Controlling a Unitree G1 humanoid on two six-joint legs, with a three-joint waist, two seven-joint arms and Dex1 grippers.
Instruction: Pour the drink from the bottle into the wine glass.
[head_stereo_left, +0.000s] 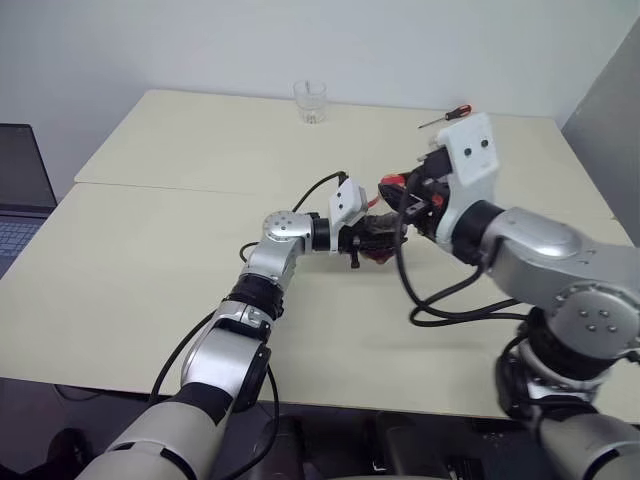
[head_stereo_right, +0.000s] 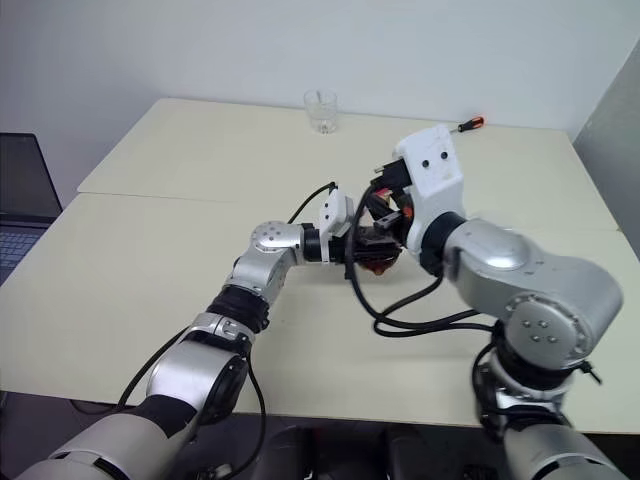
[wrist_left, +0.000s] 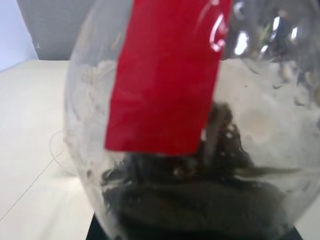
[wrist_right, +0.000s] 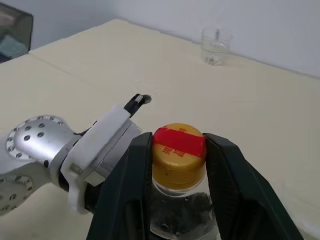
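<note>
The bottle (wrist_right: 178, 150), small and clear with a yellow cap crossed by red tape, stands upright just above the table's middle. My left gripper (head_stereo_left: 372, 238) reaches in from the side and is shut on its rounded body. The dark drink (wrist_left: 200, 205) lies low inside the bottle, under a red label (wrist_left: 165, 75). My right gripper (wrist_right: 178, 139) has come in at cap height, and its two black fingers (wrist_right: 142, 165) press on either side of the cap. The wine glass is faintly in view.
A short clear tumbler (head_stereo_left: 310, 101) stands near the table's far edge. A red-handled screwdriver (head_stereo_left: 445, 115) lies at the far right. A laptop (head_stereo_left: 20, 200) sits off the table's left side. Black cables (head_stereo_left: 440, 300) loop under my right arm.
</note>
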